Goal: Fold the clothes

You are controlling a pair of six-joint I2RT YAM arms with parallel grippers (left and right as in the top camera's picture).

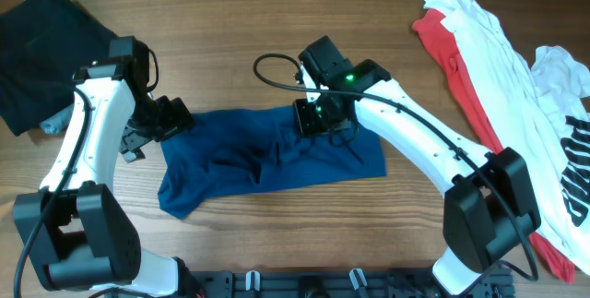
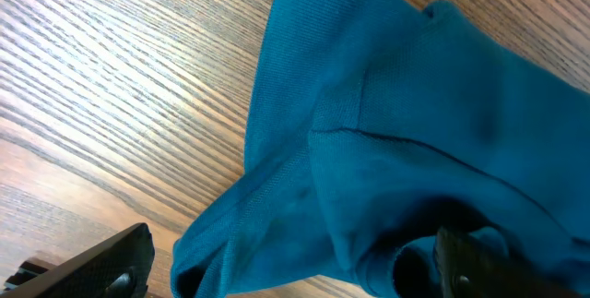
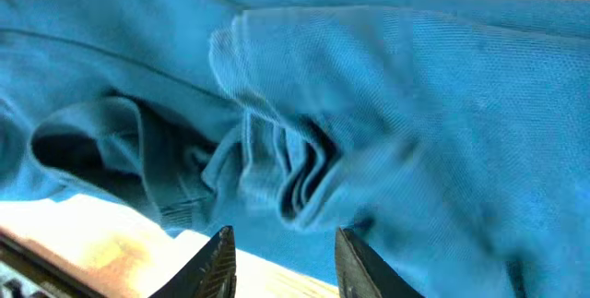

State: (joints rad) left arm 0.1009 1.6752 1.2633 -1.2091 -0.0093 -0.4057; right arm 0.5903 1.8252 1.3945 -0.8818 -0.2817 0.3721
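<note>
Left gripper (image 1: 164, 118) sits at the left end of the deep-blue polo shirt (image 1: 277, 155), hovering above its edge. Right gripper (image 1: 313, 116) is above the shirt's far edge, about midway along it. From above, the shirt lies crumpled in a long band across the middle of the bench (image 1: 277, 21), between the 2 arms. A black garment (image 1: 37, 49) fills the far-left corner, well apart from the shirt, with the left arm between them. Along the right edge lie a red T-shirt (image 1: 447, 63) and a white T-shirt (image 1: 479, 30), the white one overlapping the red. Black lettering (image 1: 576, 164) on white cloth at that edge is cut off and cannot be read.

From the left wrist, the 2 fingers (image 2: 111, 261) stand wide apart and clamp nothing. Blue cloth with a stitched seam lies between and ahead of them, and one finger is above its folds. Bare wood shows to the left.

From the right wrist, the 2 fingers (image 3: 219, 259) are parted with blue cloth under the gap. A bunch of tight pleats lies just ahead of the tips, and a rolled hem lies to the left.
</note>
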